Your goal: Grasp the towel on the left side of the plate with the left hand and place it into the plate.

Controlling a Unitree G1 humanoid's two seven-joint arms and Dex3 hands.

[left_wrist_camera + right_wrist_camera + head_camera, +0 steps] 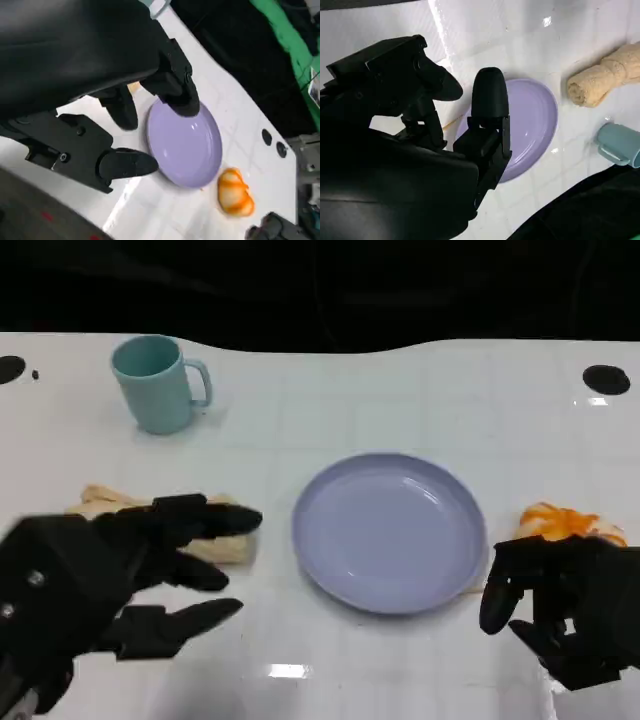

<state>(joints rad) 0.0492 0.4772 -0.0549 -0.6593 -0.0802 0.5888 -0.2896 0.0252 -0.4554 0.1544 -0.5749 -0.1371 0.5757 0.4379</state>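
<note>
White tiled table (400,390). Lavender plate (388,530) at centre. Beige rolled towel (225,545) at 9 o'clock of plate. Teal mug (155,383) at 10 o'clock. Orange-white bread roll at 3 o'clock.

A white table (400,400) with a faint grid of pale lines covers most of the head view, its glossy top catching small bright glints of overhead light near the lower middle and at the right edge. Its far edge runs across the upper part of the frame in a gentle wavy line. Beyond that edge everything is black and featureless. Round black holes (606,379) sit in the tabletop at the upper right and the upper left. In the left wrist view, a strip of bright green fabric (285,35) shows at the upper right, against the dark surroundings.
</note>
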